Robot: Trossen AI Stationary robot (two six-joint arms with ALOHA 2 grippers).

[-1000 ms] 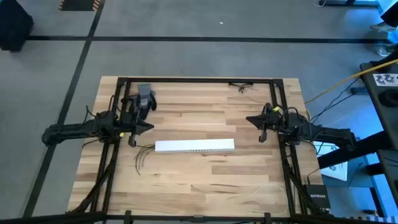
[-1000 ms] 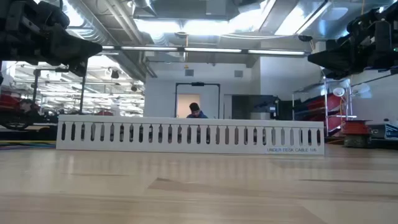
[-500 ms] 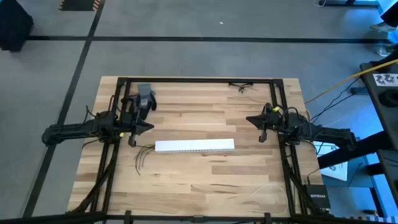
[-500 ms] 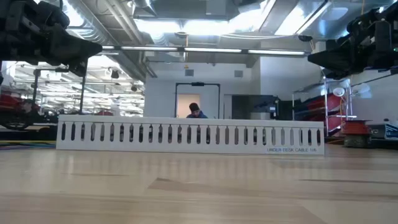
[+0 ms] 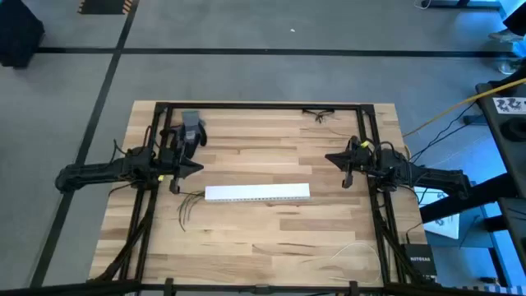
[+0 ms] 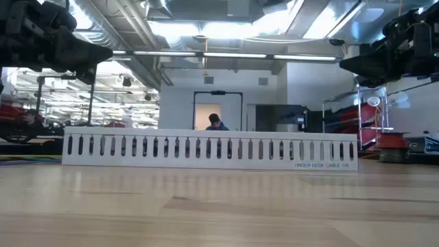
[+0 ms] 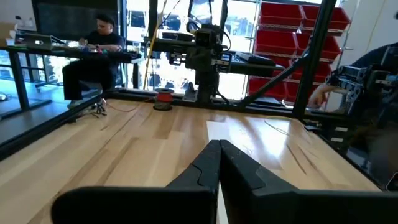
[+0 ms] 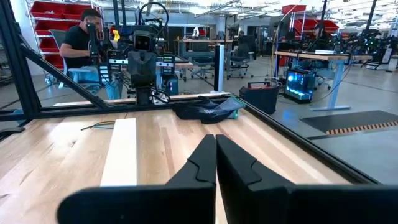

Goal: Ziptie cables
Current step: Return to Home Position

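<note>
Nearest to us in each wrist view are the fingers themselves. The left gripper (image 7: 219, 144) has its two dark fingers pressed flat together with nothing between them, and the right gripper (image 8: 215, 138) is closed the same way, empty. From above we see both arms resting over the side rails of the table (image 5: 271, 247). The left gripper sits near the left end of the white cable duct (image 5: 256, 193), and the right gripper is well apart from the duct's right end; the low view shows both held high off the wood. The duct lies lengthwise across the middle of the table and looks closed. The cables (image 5: 186, 210) show only as a few thin dark ends fanning out on the wood just past its left end; the rest we take to be hidden inside. We judge them light, limp and thin, likely to sag, splay and slip out of a loose pinch. If we had to lift them, we would grip the gathered bundle close to the duct mouth, across all strands at once, not by the loose tips. Farther back, towards the far left corner, lies a crumpled grey object (image 5: 191, 130). Beyond the table, the low view shows a person (image 6: 217, 123) in the room behind the duct.
</note>
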